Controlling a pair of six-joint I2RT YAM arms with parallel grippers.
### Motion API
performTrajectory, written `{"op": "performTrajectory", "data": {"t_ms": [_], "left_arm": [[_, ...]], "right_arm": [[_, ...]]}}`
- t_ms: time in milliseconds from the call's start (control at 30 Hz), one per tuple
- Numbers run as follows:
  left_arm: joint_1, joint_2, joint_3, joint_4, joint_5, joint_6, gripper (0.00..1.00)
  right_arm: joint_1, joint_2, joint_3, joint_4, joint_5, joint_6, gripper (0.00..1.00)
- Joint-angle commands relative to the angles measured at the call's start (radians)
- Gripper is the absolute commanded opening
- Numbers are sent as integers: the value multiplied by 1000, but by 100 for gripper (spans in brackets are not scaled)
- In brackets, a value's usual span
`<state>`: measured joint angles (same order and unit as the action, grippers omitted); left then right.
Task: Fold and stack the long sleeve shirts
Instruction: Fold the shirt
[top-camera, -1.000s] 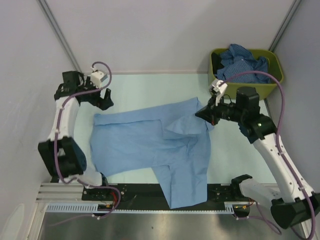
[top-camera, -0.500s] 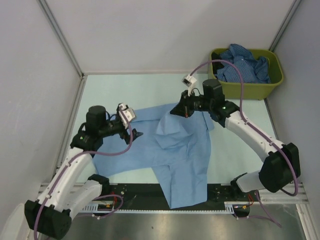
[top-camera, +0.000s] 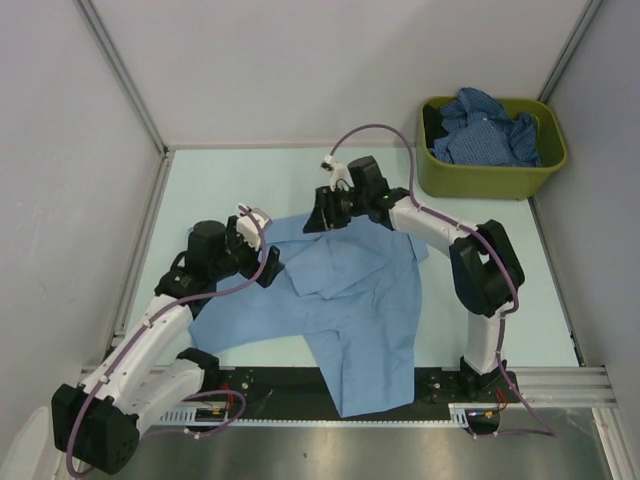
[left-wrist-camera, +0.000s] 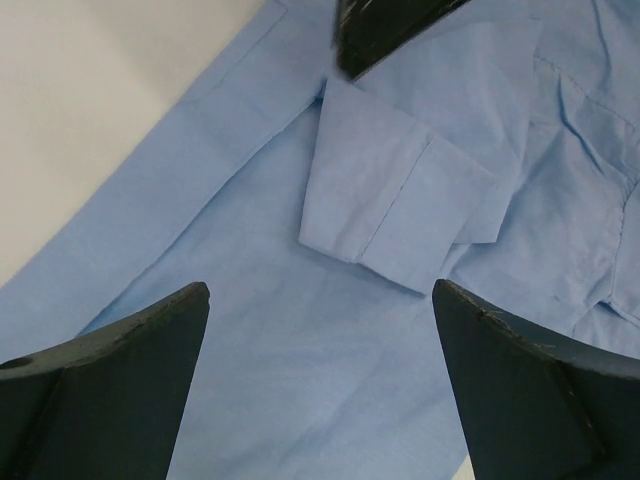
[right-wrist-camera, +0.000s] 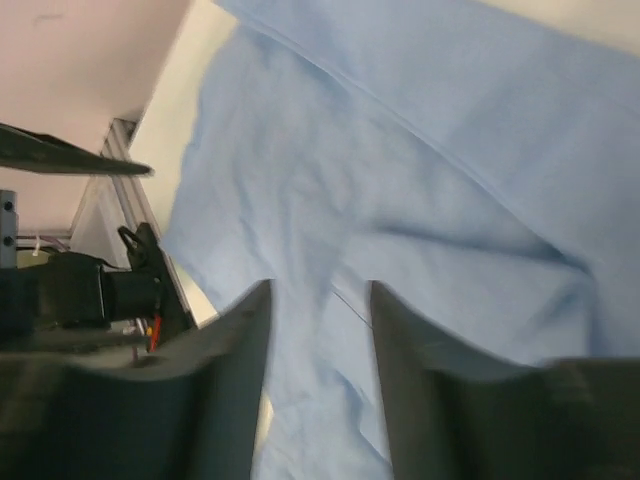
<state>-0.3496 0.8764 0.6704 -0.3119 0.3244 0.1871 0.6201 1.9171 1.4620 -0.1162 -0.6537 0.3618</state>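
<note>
From the top view, the light blue shirt (top-camera: 350, 310) is seen spread on the counter (top-camera: 220, 185), one sleeve hanging over the near edge. The other sleeve, held out at the shirt's right side a second ago, has been carried across the body. The right claw (top-camera: 322, 218) is now found above the middle of the shirt's far edge. The left claw (top-camera: 268, 268), brought in from the far-left corner, hovers over the shirt's left half. The darker shirts (top-camera: 487, 125) lie heaped in the green bin (top-camera: 490, 178).

In the left wrist view, the left claw is shown spread wide with nothing between its fingers. The cuff (left-wrist-camera: 395, 215) is laid flat on the shirt body, with the right claw's dark tip just above it.

In the right wrist view, the right claw's fingers (right-wrist-camera: 232, 385) are parted. Only cloth lying below is seen through the gap, so the sleeve is judged released. This sleeve fold is thus taken as done, and the remaining folds are judged outstanding.
</note>
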Motion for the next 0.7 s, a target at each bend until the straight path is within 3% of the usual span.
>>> {"op": "performTrajectory", "data": {"t_ms": [0, 100, 233, 333, 433, 667], "left_arm": [[-8, 84, -3, 29, -44, -77, 99], [-52, 186, 34, 51, -56, -71, 93], [-297, 289, 64, 85, -183, 40, 95], [-414, 378, 81, 111, -267, 112, 93], [-488, 513, 122, 126, -323, 170, 89], [-509, 685, 153, 195, -418, 216, 79]], "right_arm": [[-123, -95, -5, -123, -52, -125, 58], [-161, -138, -35, -233, -55, -229, 57], [-209, -188, -135, -296, -35, -323, 54], [-243, -199, -175, -326, -27, -349, 50], [-267, -185, -186, -342, -18, -359, 48], [-295, -110, -201, -387, -20, -391, 44]]}}
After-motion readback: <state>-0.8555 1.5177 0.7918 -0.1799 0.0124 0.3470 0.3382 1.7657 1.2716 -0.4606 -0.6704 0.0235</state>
